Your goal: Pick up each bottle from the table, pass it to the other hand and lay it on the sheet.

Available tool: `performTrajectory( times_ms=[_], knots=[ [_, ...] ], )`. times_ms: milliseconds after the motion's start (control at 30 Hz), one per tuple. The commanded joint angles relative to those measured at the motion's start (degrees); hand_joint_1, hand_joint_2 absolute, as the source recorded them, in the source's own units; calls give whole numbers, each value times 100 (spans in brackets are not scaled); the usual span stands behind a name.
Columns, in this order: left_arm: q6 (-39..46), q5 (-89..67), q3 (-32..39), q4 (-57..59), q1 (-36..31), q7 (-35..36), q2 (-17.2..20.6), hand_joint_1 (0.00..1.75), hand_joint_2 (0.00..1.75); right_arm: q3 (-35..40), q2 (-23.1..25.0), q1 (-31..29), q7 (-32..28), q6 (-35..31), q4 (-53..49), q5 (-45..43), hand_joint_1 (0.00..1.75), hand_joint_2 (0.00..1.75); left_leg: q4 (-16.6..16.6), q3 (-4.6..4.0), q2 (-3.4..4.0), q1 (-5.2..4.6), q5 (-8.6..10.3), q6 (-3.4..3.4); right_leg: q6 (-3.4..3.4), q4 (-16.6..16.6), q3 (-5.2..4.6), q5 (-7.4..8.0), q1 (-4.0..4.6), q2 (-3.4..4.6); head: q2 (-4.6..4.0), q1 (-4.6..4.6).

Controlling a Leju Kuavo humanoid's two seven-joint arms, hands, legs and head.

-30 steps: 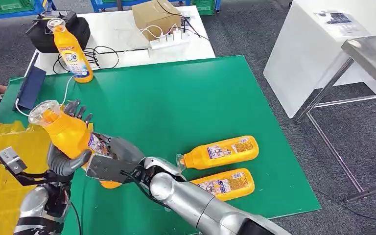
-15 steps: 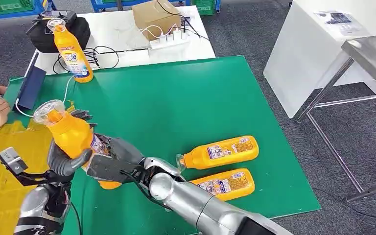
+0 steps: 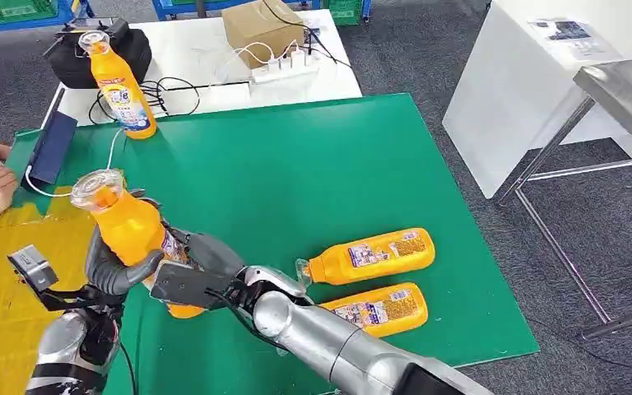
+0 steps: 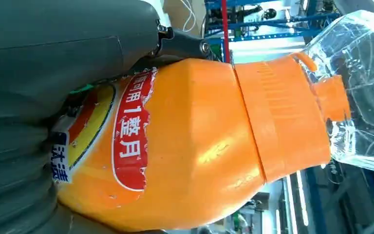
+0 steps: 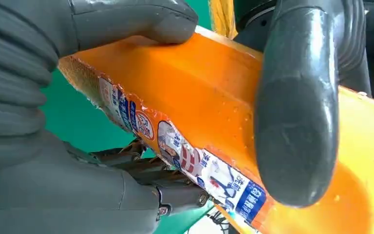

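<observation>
Silver arms [image 3: 329, 346], grey ribbed hands [image 3: 119, 267]

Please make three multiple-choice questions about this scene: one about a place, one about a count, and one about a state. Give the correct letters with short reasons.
1. Where does the upright orange plastic bottle stand?
A. at the green sheet's far edge
B. on the grey floor
C. on the yellow mat

2. How many orange bottles lie flat on the green sheet?
A. none
B. two
C. four

3. What state is the raised orange bottle with the clear cap in?
A. lying on the table
B. gripped by both the left hand and the right hand
C. held by a person

Answers: 1 A, it stands beside the cables; 2 B, two lie side by side; 3 B, both hands wrap it.
</observation>
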Motion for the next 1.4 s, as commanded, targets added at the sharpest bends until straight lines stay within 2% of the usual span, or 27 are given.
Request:
performTrajectory(
  times_ms=[33,67,100,133,167,200,233,267,300,367,400,433,467,600,633,700,767,833,867,900,933,967,1000,1133,1233,1267,1400],
  knots=[
    [679,-849,-238,193,-282,-259,90,175,175,-28,-134,-5,-61,-52,113,185,175,175,-3,10,-32,0,-1,11,-6,-1,15,-6,-1,-6,0,2],
    [733,-935,-245,172,-278,-269,100,175,175,-55,-139,15,-58,-57,77,204,175,175,-3,21,-42,1,-5,17,-9,-1,27,-11,-1,-3,0,2],
    [1136,-1326,-202,123,-248,-322,110,175,175,-125,-185,53,-27,-185,-9,264,44,175,-2,11,-32,-1,-1,13,-6,1,15,-7,-2,-5,0,0],
    [1329,-1498,-100,117,-195,-364,132,175,175,-233,-280,131,-26,-268,-191,310,0,175,-1,18,-38,2,-5,16,-9,1,24,-10,-1,-2,0,2],
    [1997,-2141,24,21,-73,-422,220,175,175,-348,-460,233,-5,-397,-463,408,0,175,-3,8,-25,2,-1,10,-6,-3,13,-4,1,-2,0,2],
    [1963,-2168,136,41,-27,-484,252,175,175,-425,-605,310,31,-336,-691,467,0,175,-5,19,-33,1,-4,16,-8,-3,24,-8,-1,2,0,2],
    [2844,-3018,248,-21,94,-491,333,175,175,-574,-797,452,65,-398,-1001,535,0,175,-7,16,-24,2,-2,11,-6,-7,20,-4,0,2,0,2],
    [2831,-3027,356,-13,176,-571,374,175,175,-660,-959,543,70,-344,-1219,585,0,175,-7,23,-33,2,-5,16,-8,-6,28,-8,-1,2,0,2],
    [3711,-3986,443,34,360,-415,553,175,175,-794,-1279,705,63,-333,-1654,642,0,175,-9,17,-21,1,-3,12,-4,-10,22,-3,0,5,0,2],
    [4305,-4443,773,168,636,-533,692,175,175,-1048,-1732,920,23,-171,-2257,641,0,175,-20,44,-23,-2,-10,21,-7,-17,46,-7,-5,18,0,2],
    [5089,-5334,887,257,811,-280,816,175,175,-1128,-2016,999,16,-127,-2565,667,0,175,-18,37,-14,-2,-9,18,-6,-16,40,-6,-5,21,0,0],
    [5167,-5272,970,317,916,-390,884,175,175,-1220,-2199,1064,7,-70,-2752,664,0,175,-14,20,-7,-3,-5,10,-2,-11,23,-3,-5,11,0,2],
    [5492,-5665,1118,461,1037,-264,961,175,175,-1317,-2483,1136,-21,6,-3028,708,0,175,-20,42,-23,-4,-11,19,-5,-17,46,-10,-7,12,0,2],
    [5517,-5721,1161,546,1034,-281,970,175,175,-1435,-2565,1199,-24,113,-3137,718,0,175,-7,23,-29,-6,-14,19,-4,-6,29,-13,-8,7,0,2],
    [5837,-6388,1183,690,1076,122,1070,175,175,-1476,-2728,1264,-36,106,-3300,710,0,175,-5,8,-25,-5,-9,13,-3,-5,15,-8,-6,1,0,2],
    [6062,-6743,1231,966,1136,250,1207,175,175,-1587,-3117,1404,-171,180,-3637,667,0,175,-9,10,-31,-6,-9,15,-6,-7,17,-10,-8,1,0,2],
    [6355,-7347,1281,1369,1115,555,1372,175,175,-1660,-3734,1366,-108,657,-3944,289,0,175,-13,34,-46,-7,-16,23,-11,-9,40,-18,-10,4,0,2],
    [6551,-7679,1268,1766,1011,673,1480,175,175,-1772,-4177,1420,-44,1019,-4205,1,0,175,-7,0,-33,-9,-7,14,-1,-6,10,-8,-10,-8,0,2],
    [6648,-8273,1208,2099,968,1044,1614,175,175,-1786,-4704,1500,32,1284,-4538,-257,0,175,-7,15,-48,-11,-12,21,-3,-5,26,-16,-13,-11,0,2],
    [6715,-8271,1218,2184,964,1036,1633,175,175,-1861,-4858,1568,18,1331,-4674,-351,0,175,-5,8,-44,-11,-10,18,-2,-3,18,-14,-13,-12,0,2],
    [6681,-8338,1195,2398,926,1047,1688,175,175,-2024,-5028,1753,-13,1308,-4930,-368,0,0,-6,18,-68,-13,-14,25,-3,-4,34,-22,-16,-24,0,2],
    [6607,-8510,1161,2554,930,1129,1734,175,175,-2152,-5132,1976,0,1149,-5185,-183,0,0,-3,12,-62,-12,-15,23,-3,-1,29,-22,-15,-21,0,2],
    [6650,-8549,1167,2668,960,1154,1745,175,175,-2252,-5187,2167,18,1146,-5403,-121,0,175,-6,2,-46,-12,-9,15,-1,-5,14,-14,-13,-18,0,2],
    [6567,-8818,910,3216,835,1149,1844,175,175,-2231,-5696,2247,156,1459,-5783,-149,0,175,-5,20,-59,-14,-22,21,-6,-2,33,-27,-16,-14,0,2],
    [6566,-8818,901,3231,817,1149,1844,175,175,-2246,-5696,2223,161,1470,-5771,-167,0,175,-6,7,-29,-16,-19,10,-5,0,11,-13,-17,3,0,-2],
    [6560,-8817,894,3234,803,1151,1848,175,175,-2238,-5666,2197,161,1472,-5736,-166,0,175,-6,26,-42,-17,-27,18,-11,3,28,-22,-21,6,0,0],
    [6554,-8817,890,3232,794,1151,1851,175,175,-2216,-5633,2200,161,1472,-5733,-166,0,175,-10,15,-20,-13,-26,18,-2,-4,20,-11,-17,13,0,0]
  ],
)
